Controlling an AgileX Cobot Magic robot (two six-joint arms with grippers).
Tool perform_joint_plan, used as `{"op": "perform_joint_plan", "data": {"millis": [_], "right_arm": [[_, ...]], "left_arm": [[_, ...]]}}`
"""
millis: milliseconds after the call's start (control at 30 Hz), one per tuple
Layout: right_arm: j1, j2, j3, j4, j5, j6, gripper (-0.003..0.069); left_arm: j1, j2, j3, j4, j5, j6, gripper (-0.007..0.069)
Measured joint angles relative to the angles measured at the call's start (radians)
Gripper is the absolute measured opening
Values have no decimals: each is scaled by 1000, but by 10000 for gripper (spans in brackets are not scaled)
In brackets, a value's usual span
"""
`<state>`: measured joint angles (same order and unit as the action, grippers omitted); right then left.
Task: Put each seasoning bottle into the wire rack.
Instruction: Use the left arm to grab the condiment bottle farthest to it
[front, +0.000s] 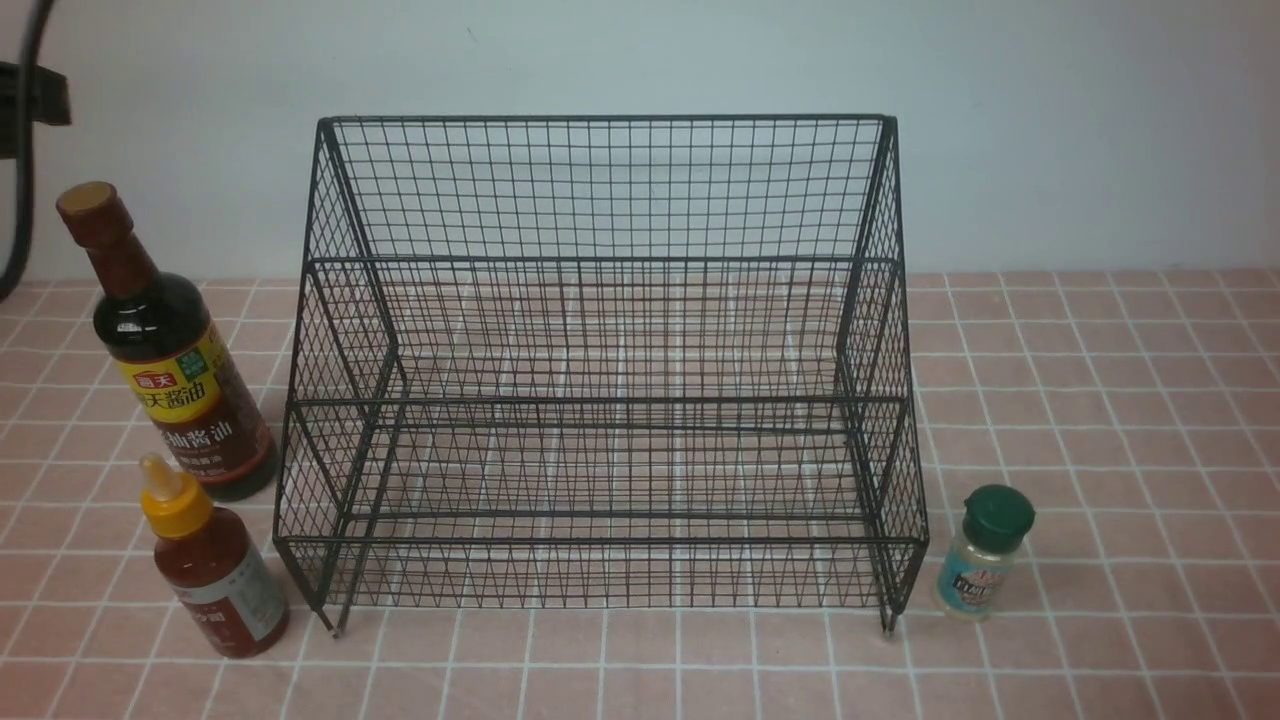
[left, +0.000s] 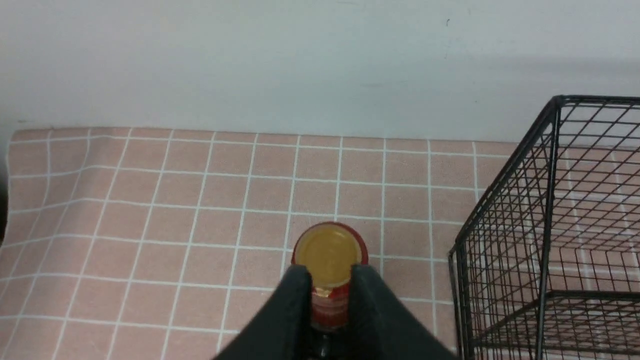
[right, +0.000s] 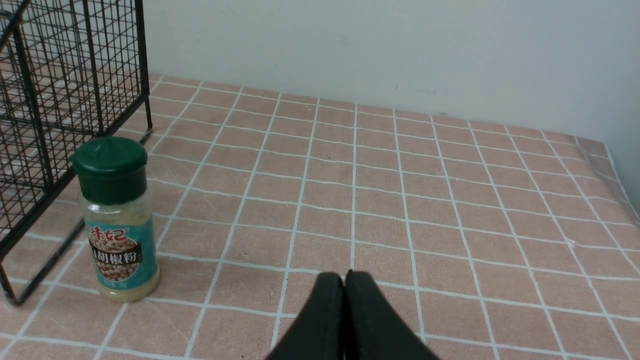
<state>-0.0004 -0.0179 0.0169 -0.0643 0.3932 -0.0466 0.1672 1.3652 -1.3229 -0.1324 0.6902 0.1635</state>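
Note:
The black wire rack (front: 600, 262) stands in the middle of the pink tiled cloth, with no bottle in it. At its left are the tall dark soy-sauce bottle (front: 170, 370) and, nearer me, the short red-sauce bottle (front: 215, 580) with a yellow nozzle. The clear shaker (front: 985, 555) with a green lid stands at the rack's front right corner. Neither gripper shows in the front view. My left gripper (left: 327, 272) has its jaws a little apart, and the soy bottle's cap (left: 327, 250) shows through the gap. My right gripper (right: 344, 275) is shut and empty, to the right of the shaker (right: 117, 220).
A pale wall runs close behind the rack (left: 550, 225). The rack's corner leg (right: 10, 295) stands right next to the shaker. A dark cable or arm part (front: 20, 100) hangs at the far left. The cloth's right edge (right: 620, 175) lies near a side wall.

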Motion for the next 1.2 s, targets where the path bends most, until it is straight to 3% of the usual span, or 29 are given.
{"op": "perform_joint_plan", "data": {"millis": [233, 333, 433, 833, 933, 1033, 1067, 1200], "right_arm": [[0, 0, 0, 0, 0, 0, -14], [0, 0, 0, 0, 0, 0, -14], [0, 0, 0, 0, 0, 0, -14], [0, 0, 0, 0, 0, 0, -14], [0, 0, 0, 0, 0, 0, -14], [0, 0, 0, 0, 0, 1, -14], [0, 0, 0, 0, 0, 1, -14], [0, 0, 0, 0, 0, 1, -14]], "left_arm": [[0, 88, -1, -44, -94, 18, 460], [0, 122, -1, -30, -94, 49, 552], [0, 166, -1, -22, -97, 74, 596], [0, 232, -4, -70, -90, 82, 545], [0, 246, -4, -70, -88, 82, 490], [0, 252, -4, -70, -85, 82, 359], [0, 252, -4, -72, -85, 82, 262], [0, 252, -6, -81, -73, 81, 262]]}}
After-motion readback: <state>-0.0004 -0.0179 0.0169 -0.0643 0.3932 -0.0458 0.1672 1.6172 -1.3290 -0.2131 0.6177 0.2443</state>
